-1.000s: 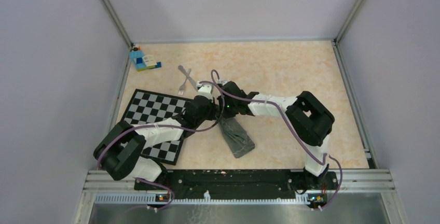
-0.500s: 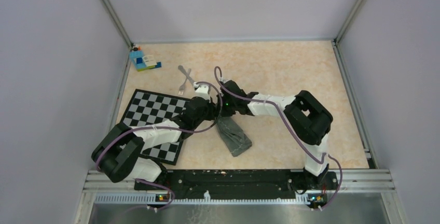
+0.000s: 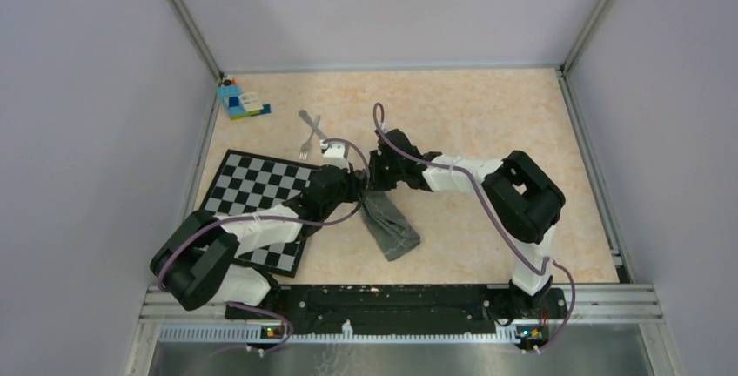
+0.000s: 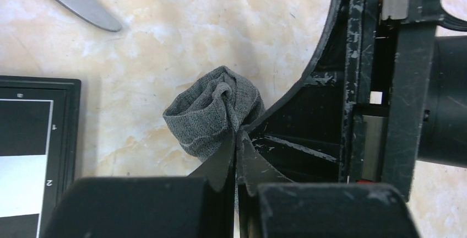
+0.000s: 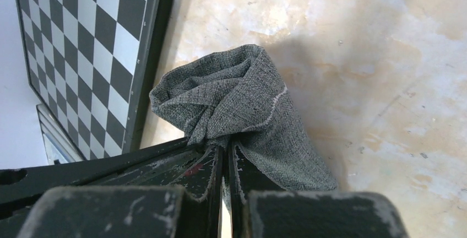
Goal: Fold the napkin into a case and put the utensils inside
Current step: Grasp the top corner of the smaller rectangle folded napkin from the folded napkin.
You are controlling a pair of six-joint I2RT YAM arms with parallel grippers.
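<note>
Left fingers (image 4: 217, 163): closed; I see them pinching the bunched upper end of the napkin (image 4: 212, 114).
Right fingers (image 5: 253, 177): closed on the same end, tips beside the left pair.
Napkin: crumpled strip on the table (image 3: 487, 124), centre of the top view, right of the checkered mat (image 3: 252, 189).
Fork (image 3: 309, 141), knife (image 3: 306, 120): crossed, up-left of the napkin.

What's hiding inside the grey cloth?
Nothing shows. The napkin rests bunched on the table, its far end pinched by the left claw and right claw. The fork and knife lie outside. Its folds hide the inside.
</note>
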